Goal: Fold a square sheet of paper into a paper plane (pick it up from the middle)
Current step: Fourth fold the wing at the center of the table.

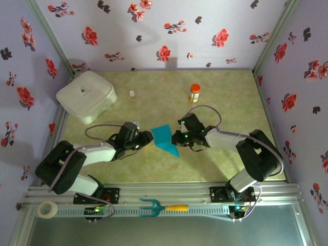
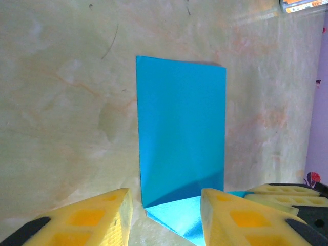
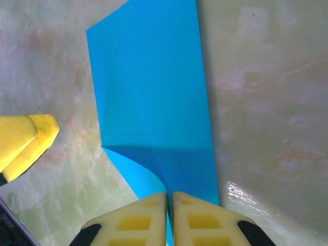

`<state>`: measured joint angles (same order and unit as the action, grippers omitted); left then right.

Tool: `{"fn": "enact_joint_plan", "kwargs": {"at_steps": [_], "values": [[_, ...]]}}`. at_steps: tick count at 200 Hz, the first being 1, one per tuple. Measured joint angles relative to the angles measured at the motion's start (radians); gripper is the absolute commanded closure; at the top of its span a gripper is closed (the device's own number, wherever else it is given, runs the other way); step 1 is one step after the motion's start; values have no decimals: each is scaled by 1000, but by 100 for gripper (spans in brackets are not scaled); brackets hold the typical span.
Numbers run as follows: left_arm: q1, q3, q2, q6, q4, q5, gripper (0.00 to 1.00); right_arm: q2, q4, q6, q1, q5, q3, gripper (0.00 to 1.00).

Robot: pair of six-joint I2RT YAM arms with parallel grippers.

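- Right claw (image 3: pixel 169 197) is clenched: its 2 yellow pads meet with no gap in the right wrist view, and an edge of the square sheet of paper (image 3: pixel 154 92) is pinched between them.
- Left claw (image 2: pixel 165 197) is released: its 2 pads stand clearly apart in the left wrist view. The sheet's (image 2: pixel 182 128) near end lies in the gap, and neither pad can be seen pressing it.
- In the overhead view the sheet (image 1: pixel 165 137) rests on the table (image 1: pixel 205 164) at mid-depth, about centre, directly between the 2 claws.
- Sheet condition: teal-blue and unmarked. It is doubled over into an upright rectangle, with a second, lighter layer showing beneath the shaded end nearest the claws.
- From above, the left claw (image 1: pixel 146 137) reaches in from the left and the right claw (image 1: pixel 180 137) from the right, each at an edge of the sheet.
- Each wrist view catches the opposite claw's yellow pads at its border, just beside the sheet.
- A white rounded box (image 1: pixel 86 95) sits at the far left of the table, well apart from the sheet.
- A small pale item (image 1: pixel 132 94) stands right of the box; it is too small to identify.
- An orange-capped bottle (image 1: pixel 195 93) stands upright, far and right of centre.
- On the near rail lie a teal pronged tool with yellow handle (image 1: pixel 161 207) at centre and 1 roll of tape (image 1: pixel 48 208) at the left end.
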<state>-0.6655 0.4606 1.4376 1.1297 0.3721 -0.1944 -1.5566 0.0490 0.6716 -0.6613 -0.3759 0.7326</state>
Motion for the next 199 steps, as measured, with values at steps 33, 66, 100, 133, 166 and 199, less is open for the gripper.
{"fn": "enact_joint_plan", "kwargs": {"at_steps": [33,66,100,133,166,199], "values": [[9,14,62,23,53,-54,49,21,-8,0,16,-31,0,95],[13,25,89,44,100,-89,44,49,-81,13,39,-77,-27,96],[22,34,89,51,122,-99,43,55,-157,43,73,-128,-75,96],[29,45,101,59,124,-106,43,55,-226,74,82,-164,-109,96],[31,71,148,65,124,-124,43,55,-267,96,86,-186,-124,96],[34,111,187,66,125,-143,43,57,-287,101,89,-196,-129,97]]}}
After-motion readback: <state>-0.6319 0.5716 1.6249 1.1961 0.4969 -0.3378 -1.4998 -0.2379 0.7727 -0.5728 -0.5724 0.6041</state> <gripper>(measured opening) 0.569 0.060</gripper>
